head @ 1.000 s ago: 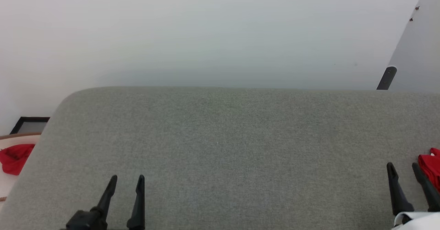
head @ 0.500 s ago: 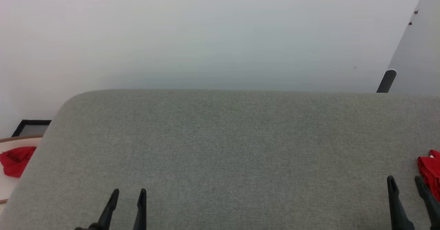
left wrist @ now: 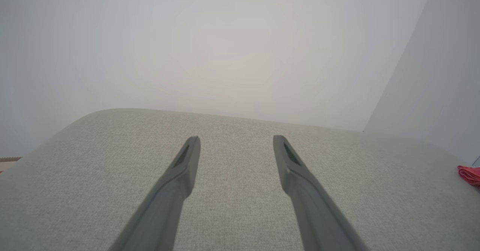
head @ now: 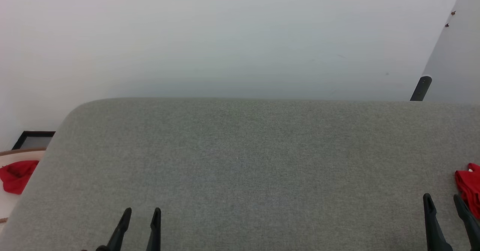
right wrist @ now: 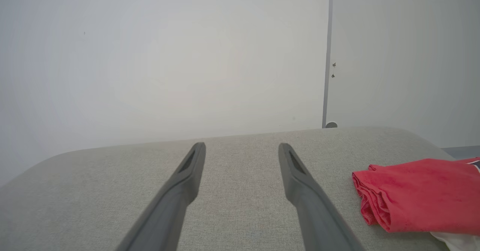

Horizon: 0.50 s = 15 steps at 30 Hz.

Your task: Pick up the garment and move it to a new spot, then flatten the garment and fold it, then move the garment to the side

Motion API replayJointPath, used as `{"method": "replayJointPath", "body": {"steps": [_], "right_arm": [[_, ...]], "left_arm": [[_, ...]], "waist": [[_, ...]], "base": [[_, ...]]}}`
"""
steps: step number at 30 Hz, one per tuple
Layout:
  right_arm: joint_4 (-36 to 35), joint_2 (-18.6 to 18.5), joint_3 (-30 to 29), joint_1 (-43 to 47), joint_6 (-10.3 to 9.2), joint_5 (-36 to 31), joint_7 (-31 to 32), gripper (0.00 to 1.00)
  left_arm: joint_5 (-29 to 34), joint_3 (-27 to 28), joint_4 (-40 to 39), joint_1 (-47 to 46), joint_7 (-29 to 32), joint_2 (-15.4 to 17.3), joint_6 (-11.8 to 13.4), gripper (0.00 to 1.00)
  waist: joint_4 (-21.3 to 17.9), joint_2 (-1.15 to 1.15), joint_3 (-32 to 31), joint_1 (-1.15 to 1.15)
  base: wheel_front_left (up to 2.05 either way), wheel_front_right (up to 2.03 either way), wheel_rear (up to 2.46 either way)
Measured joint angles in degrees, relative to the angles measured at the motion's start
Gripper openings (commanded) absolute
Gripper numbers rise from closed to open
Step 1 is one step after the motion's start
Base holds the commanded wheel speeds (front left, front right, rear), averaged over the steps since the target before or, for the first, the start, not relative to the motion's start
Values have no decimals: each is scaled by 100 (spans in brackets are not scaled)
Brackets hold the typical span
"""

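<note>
Right wrist view: garment (right wrist: 420,194), red, layered, on surface (right wrist: 93,191), right of right pincer (right wrist: 242,148). Likely soft, light, limp; pinch the layered edge. Right pincer and left pincer (left wrist: 236,140) agape, empty.

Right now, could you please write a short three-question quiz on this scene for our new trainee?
1. Multiple choice: the folded red jersey garment lies on the grey fabric surface toward the robot's (A) left, (B) middle, (C) right.
2. True or false: the right gripper with two long dark fingers is shut on the garment.
3. Fill in: the left gripper has its two dark fingers standing ___, with nothing between them.
Key: 1 C. 2 false: it is open, beside the garment. 3 open.
</note>
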Motion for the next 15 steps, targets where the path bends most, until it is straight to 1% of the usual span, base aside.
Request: {"method": "replayJointPath", "body": {"steps": [15], "right_arm": [[-64,23,-27,22,0,7,35,100]], "left_arm": [[-29,-60,-20,5,47,38,60,100]], "waist": [[-39,0,26,0]], "base": [[0,0,0]]}}
